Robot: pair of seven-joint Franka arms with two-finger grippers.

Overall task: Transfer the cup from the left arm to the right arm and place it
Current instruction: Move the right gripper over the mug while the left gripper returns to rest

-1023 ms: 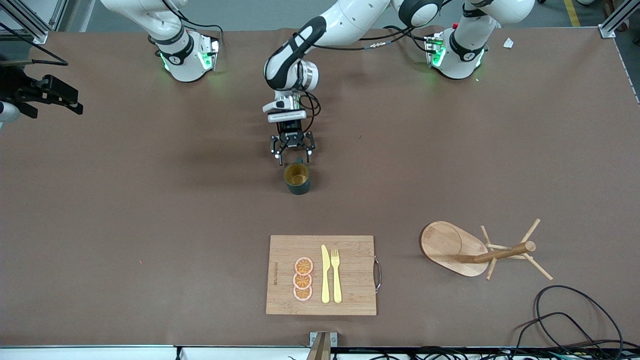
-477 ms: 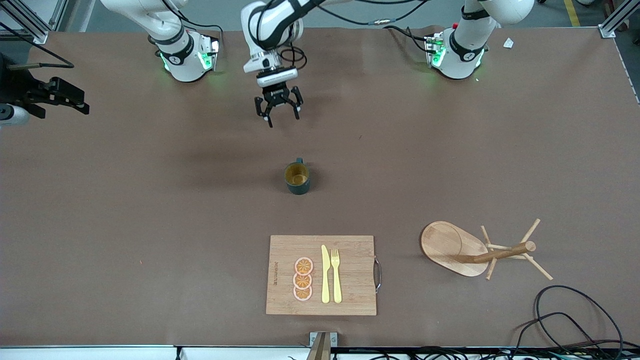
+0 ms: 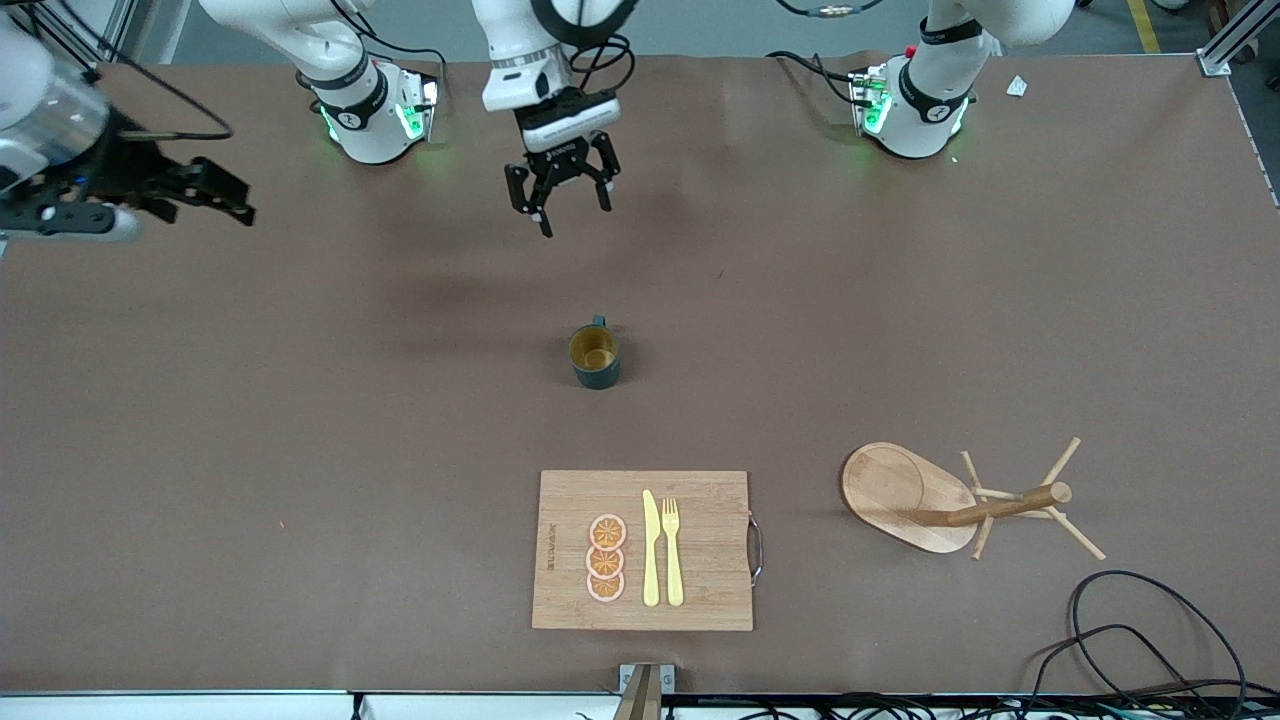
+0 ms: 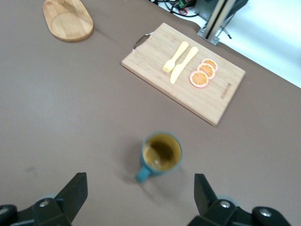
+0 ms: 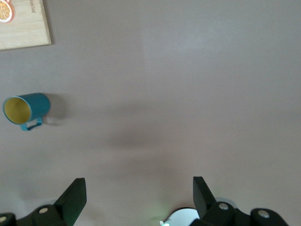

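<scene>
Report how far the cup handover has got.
Done: the left gripper has set the cup down and let go; the cup stands upright on the table, held by neither arm. In hand: the left gripper hangs open above the table, clear of the cup; the right gripper is open at its own end. Left: nothing but the arms drawing back.

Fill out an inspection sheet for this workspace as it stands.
Surface: brown table, bare between items.
Job's things: small dark teal-green mug with tan inside, upright on the table, released.
Clutter: bamboo cutting board holding three orange slices, yellow plastic knife and fork; wooden peg rack standing upright toward the left arm's end.
Grippers: left end effector open, up over bare table between the mug and the bases; right end effector open, over the table's edge at the right arm's end.
Cables: black loop on the table.
Surroundings: grey floor with a yellow stripe, metal frame posts.
</scene>
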